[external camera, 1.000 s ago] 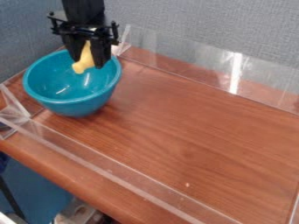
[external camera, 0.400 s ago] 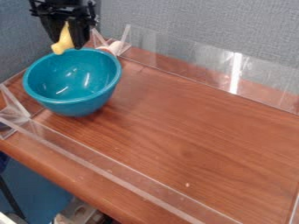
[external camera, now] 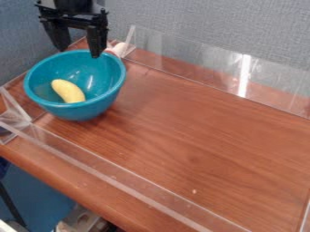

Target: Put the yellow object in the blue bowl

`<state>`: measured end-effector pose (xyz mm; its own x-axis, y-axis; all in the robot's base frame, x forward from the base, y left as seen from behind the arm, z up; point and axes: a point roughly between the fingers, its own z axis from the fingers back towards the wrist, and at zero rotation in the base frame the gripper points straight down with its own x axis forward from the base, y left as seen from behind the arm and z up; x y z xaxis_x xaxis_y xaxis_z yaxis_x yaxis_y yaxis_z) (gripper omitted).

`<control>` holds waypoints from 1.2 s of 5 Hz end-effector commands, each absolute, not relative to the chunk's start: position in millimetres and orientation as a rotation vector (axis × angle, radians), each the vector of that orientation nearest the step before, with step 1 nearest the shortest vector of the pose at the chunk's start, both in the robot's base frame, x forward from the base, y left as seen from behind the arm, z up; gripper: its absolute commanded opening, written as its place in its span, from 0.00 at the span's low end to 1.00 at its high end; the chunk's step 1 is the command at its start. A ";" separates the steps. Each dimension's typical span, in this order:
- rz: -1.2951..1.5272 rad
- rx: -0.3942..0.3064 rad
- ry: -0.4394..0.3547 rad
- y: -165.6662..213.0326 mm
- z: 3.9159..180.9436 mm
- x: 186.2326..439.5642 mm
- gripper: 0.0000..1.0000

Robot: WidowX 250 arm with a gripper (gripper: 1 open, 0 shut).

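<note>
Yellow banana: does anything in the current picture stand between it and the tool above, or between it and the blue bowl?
Nothing visible blocks the tool from the banana. The banana already lies inside the blue bowl, so nothing separates them.

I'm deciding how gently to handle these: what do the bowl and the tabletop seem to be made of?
Bowl: probably glossy plastic, judging by its smooth, even blue wall and soft sheen, though glazed ceramic is possible.
Tabletop: looks like wood or wood-look laminate with a satin finish, from its warm reddish-brown colour.
</note>
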<state>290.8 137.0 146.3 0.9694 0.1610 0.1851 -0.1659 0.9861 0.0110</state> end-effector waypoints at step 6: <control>0.131 0.131 -0.125 61.9 160.5 301.0 1.00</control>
<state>292.8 62.6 144.1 0.9894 0.1270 0.0702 -0.1346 0.9839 0.1176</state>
